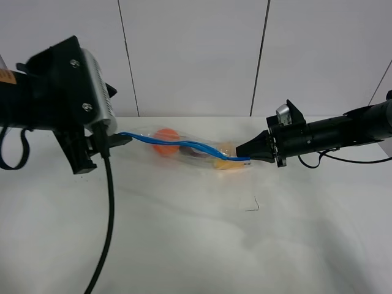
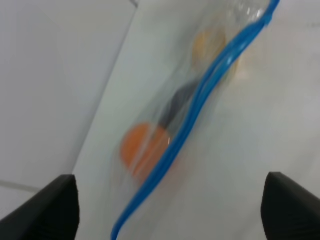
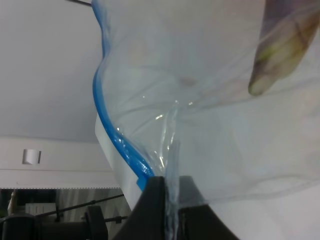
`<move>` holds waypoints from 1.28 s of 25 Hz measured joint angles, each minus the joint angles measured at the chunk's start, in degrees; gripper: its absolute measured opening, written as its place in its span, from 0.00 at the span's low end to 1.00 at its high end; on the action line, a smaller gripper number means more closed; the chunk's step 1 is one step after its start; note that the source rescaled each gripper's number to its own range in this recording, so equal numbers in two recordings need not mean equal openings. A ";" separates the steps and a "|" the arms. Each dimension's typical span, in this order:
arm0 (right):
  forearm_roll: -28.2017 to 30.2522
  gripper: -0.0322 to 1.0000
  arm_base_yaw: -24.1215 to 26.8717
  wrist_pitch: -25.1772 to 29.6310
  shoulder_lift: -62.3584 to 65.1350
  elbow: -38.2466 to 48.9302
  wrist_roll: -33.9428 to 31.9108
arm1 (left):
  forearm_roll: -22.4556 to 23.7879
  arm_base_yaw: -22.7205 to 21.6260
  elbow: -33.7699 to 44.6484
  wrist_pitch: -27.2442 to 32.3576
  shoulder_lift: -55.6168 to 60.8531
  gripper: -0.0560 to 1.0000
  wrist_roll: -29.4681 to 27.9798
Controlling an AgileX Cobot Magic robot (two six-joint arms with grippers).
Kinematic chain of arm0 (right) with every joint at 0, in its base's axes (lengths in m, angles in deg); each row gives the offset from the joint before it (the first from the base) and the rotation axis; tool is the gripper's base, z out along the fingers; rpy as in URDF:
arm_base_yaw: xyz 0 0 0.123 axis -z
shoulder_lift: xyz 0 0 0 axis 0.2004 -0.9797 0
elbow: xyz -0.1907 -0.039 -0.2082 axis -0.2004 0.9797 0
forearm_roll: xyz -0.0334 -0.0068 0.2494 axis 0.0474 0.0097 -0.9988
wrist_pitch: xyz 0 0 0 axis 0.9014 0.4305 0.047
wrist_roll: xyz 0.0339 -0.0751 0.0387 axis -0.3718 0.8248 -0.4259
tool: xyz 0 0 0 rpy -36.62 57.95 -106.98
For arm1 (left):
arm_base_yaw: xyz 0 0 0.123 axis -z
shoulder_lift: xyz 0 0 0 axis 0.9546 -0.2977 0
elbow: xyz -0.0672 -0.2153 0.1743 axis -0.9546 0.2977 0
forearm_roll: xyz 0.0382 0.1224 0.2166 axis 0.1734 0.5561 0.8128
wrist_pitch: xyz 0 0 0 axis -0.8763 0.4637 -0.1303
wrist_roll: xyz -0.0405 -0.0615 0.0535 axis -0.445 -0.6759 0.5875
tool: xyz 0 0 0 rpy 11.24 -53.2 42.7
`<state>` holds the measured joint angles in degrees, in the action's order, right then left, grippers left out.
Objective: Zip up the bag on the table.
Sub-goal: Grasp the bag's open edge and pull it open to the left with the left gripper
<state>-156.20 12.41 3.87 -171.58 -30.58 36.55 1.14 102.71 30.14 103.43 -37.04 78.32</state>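
The right gripper [image 1: 250, 153] is clamped tight on one end of the bag [image 1: 184, 150]. In its wrist view the black jaws meet with a pinched fold of clear crinkly plastic [image 3: 170, 165] between them. The blue zip strip [image 3: 114, 134] runs away from just beside the jaws along the bag's edge.

From this grip the bag stretches out ahead of the right gripper toward the left gripper [image 1: 115, 142]. The zip strip forms a wavy blue line between the two. The yellow piece [image 1: 226, 164] of produce lies nearest the right gripper, the purple piece [image 1: 197, 154] is farther along, and the orange round piece [image 1: 165, 141] sits closest to the left gripper.

The left gripper's jaws stand wide apart and hold nothing. In its wrist view the two black fingertips [image 2: 50, 210] sit at opposite sides. The free end of the zip strip [image 2: 150, 185] reaches into the gap between them, touching neither. Ahead of these fingers the orange piece [image 2: 142, 150] comes first, then the dark purple one [image 2: 176, 102], then the yellow one [image 2: 210, 45].

The bag lies over the white table [image 1: 184, 245], between the two grippers. Whether its middle rests on the surface or hangs just above it cannot be told. A black cable [image 1: 109, 220] hangs down from the left arm, and a small dark thin scrap [image 1: 252, 207] lies on the table near the right gripper.
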 joint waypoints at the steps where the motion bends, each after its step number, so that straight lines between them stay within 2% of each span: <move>1: 0.00 0.04 0.00 0.00 0.00 0.00 0.00 | -0.13 1.31 0.57 -2.58 -1.00 0.90 0.00; 6: 0.00 0.04 0.00 0.00 0.00 0.00 0.00 | -0.19 6.77 1.35 -15.21 -9.43 0.89 -0.06; 12: 0.00 0.04 0.00 0.00 0.00 0.00 0.00 | -0.24 13.55 1.35 -26.18 -19.91 0.89 -0.06; 16: 0.00 0.04 0.00 0.00 0.00 0.00 0.00 | -0.36 16.74 1.45 -37.88 -26.96 0.89 -0.06; 20: 0.00 0.04 0.00 0.00 0.00 0.00 0.00 | -0.40 17.48 1.45 -47.16 -31.94 0.89 -0.11; 24: 0.00 0.04 0.00 0.00 0.00 0.00 0.00 | 0.04 17.48 1.45 -52.61 -35.42 0.89 -2.14; 32: 0.00 0.04 0.00 0.00 0.00 0.00 0.00 | 8.88 17.48 1.41 -58.76 -40.73 0.89 -9.45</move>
<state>-156.20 12.41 3.87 -171.58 -30.58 36.55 10.01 120.19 31.55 44.67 -77.77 68.88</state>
